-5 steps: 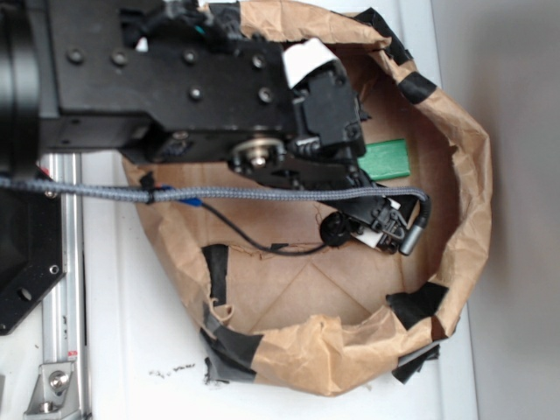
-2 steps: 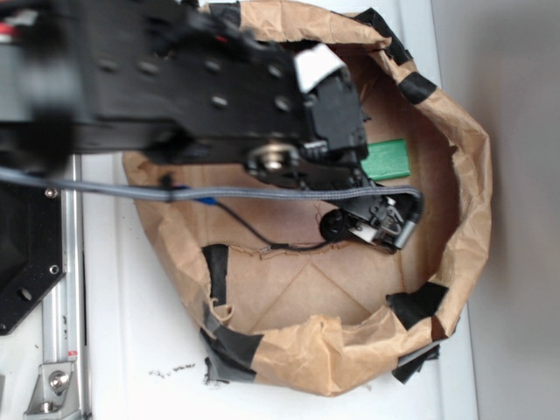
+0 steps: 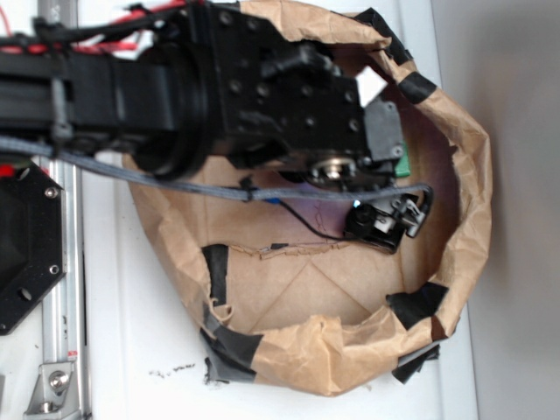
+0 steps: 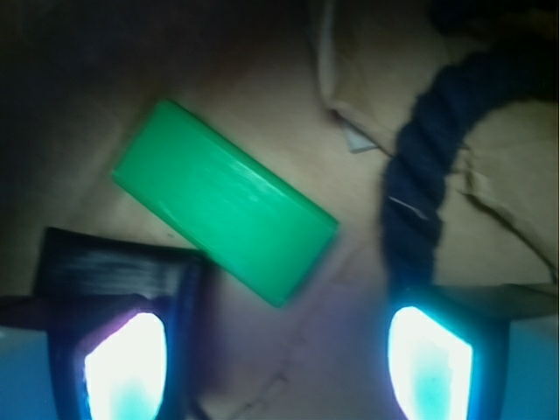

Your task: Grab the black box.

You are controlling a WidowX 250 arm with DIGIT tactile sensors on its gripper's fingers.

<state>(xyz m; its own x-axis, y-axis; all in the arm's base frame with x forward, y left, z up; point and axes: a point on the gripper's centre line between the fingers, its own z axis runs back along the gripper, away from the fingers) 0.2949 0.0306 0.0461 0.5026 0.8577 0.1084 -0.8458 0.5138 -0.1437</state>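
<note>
no readable text, labels or numbers anywhere

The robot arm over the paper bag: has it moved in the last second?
Yes. In the exterior view the arm has swung right, toward the paper bag's far rim, and now hides nearly all of the green block.

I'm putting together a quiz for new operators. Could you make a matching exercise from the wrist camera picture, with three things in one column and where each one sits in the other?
Things:
1. green block
2. black box
3. rope

Places in the wrist view:
A. curving down the right side
B. lower left, partly in shadow
C. centre, lying slantwise

Pairs: 1-C, 2-B, 3-A
</note>
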